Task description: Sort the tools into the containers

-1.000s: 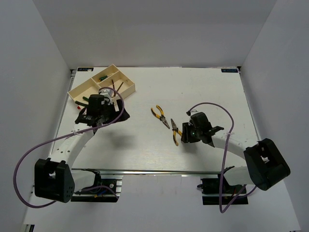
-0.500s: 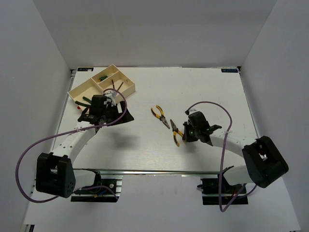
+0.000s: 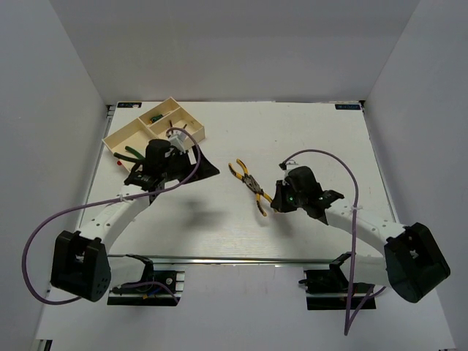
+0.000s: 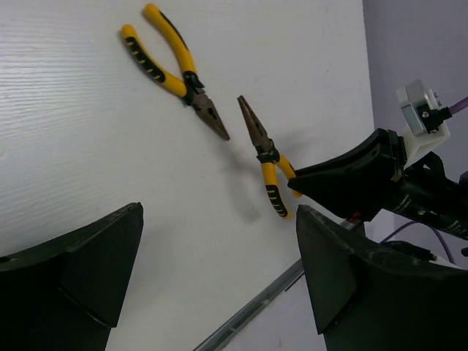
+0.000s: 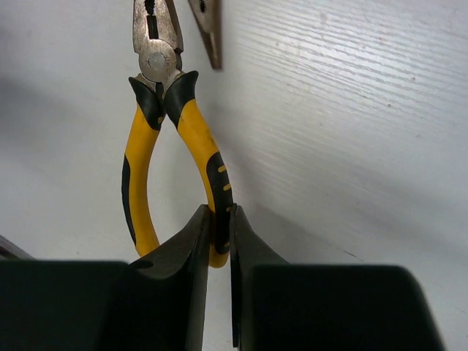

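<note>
- Seen from above, two pairs of yellow-handled long-nose pliers sit near the middle of the bench point(image 3: 314, 139), well apart from the tray.
- One pair point(image 3: 243, 174) lies alone with its handles spread, touched by neither arm.
- The second pair point(image 5: 197, 139) is in the right gripper point(image 5: 219, 213). Its jaws stand narrow, pinching one handle near the end, and the other handle hangs free.
- The two noses point toward each other, near but not touching.
- It is not clear whether the gripped pair rests on the bench or is raised off it.
- One cream tray point(image 3: 126, 133) sits at the far left, divided into one long section and two small ones.
- A small green piece point(image 3: 155, 117) lies in the farther small section.
- Thin dark rods point(image 3: 181, 130) lie in the nearer small section, too fine to count.
- A green-handled tool point(image 3: 131, 152) lies in the long section, partly hidden by the left arm.
- The left gripper point(image 4: 219, 219) hovers by the tray's near edge, its jaws wide and holding nothing.
</note>
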{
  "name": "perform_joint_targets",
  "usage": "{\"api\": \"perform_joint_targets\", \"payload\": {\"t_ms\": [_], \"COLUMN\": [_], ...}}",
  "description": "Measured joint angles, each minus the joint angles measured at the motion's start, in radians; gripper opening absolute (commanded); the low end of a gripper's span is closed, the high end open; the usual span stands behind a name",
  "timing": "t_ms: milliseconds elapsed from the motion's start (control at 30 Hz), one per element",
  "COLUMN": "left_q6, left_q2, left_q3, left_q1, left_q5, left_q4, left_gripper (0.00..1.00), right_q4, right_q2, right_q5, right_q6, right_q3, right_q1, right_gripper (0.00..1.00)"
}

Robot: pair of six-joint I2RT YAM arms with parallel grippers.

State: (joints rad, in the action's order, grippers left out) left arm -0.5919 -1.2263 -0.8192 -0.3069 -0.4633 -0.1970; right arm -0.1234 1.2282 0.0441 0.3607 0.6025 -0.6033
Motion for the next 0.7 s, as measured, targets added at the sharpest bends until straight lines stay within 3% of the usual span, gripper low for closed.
{"api": "perform_joint_targets", "payload": {"t_ms": [367, 700], "left_q6": [-0.102, -0.151], "left_q2": [-0.161, -0.229], "left_q3": [-0.055, -0.122], "left_q1": [-0.214, -0.323], "left_q5": [0.051, 0.117], "left_q4": [0.114, 0.162], "left_gripper": [0.92, 0.92], "right_q4": [0.026, 0.029], "right_q2": [-0.098, -0.110], "right_q5": [0.038, 0.042], "right_q6": [0.026, 0.036], "right_q3": [0.044, 0.044], "right_q1": [-0.050, -0.082], "right_gripper": [0.00, 0.00]}}
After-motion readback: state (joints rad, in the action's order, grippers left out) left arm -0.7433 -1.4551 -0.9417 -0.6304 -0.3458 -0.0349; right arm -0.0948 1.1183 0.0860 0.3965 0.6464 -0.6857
